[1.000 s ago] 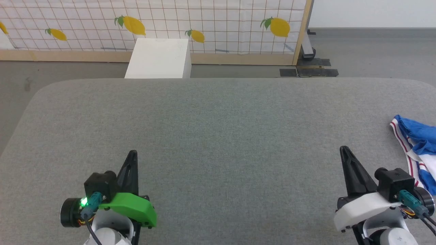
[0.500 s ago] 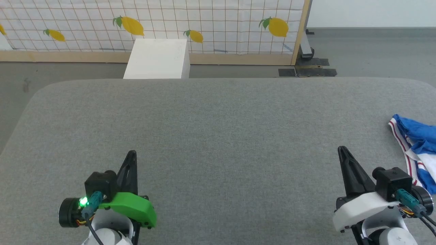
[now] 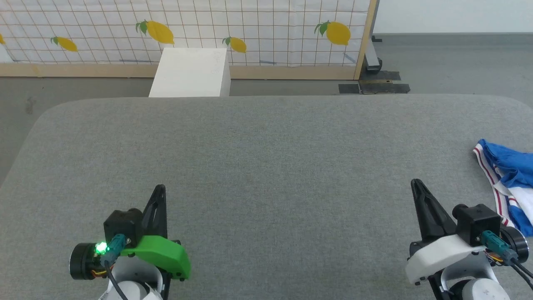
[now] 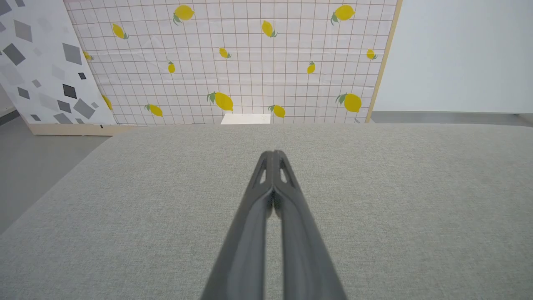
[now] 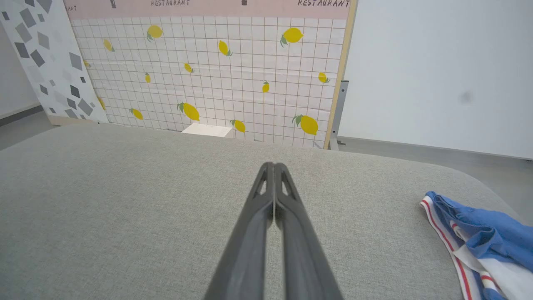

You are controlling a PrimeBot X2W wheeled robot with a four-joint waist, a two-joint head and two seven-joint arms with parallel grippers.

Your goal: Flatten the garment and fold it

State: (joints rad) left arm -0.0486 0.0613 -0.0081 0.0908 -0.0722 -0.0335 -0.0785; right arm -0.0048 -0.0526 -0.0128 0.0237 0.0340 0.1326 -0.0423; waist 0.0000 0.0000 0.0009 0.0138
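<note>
The garment point(image 3: 510, 175) lies bunched at the right edge of the grey table, blue with white parts and red-striped trim, cut off by the frame. In the right wrist view the garment point(image 5: 479, 237) sits at the lower right. My right gripper point(image 3: 415, 183) is shut and empty, a short way left of the garment and apart from it; its fingertips point(image 5: 273, 166) meet over bare table. My left gripper point(image 3: 160, 188) is shut and empty at the lower left, far from the garment, its fingertips point(image 4: 272, 155) pressed together.
The grey fabric-covered table point(image 3: 266, 166) spreads wide between the two grippers. Beyond its far edge stand a white box point(image 3: 189, 73) on the floor and a lemon-patterned screen point(image 3: 187, 25) with a wooden frame.
The whole head view has shifted slightly, so the camera moved. Both grippers stay shut, and the garment lies as before.
</note>
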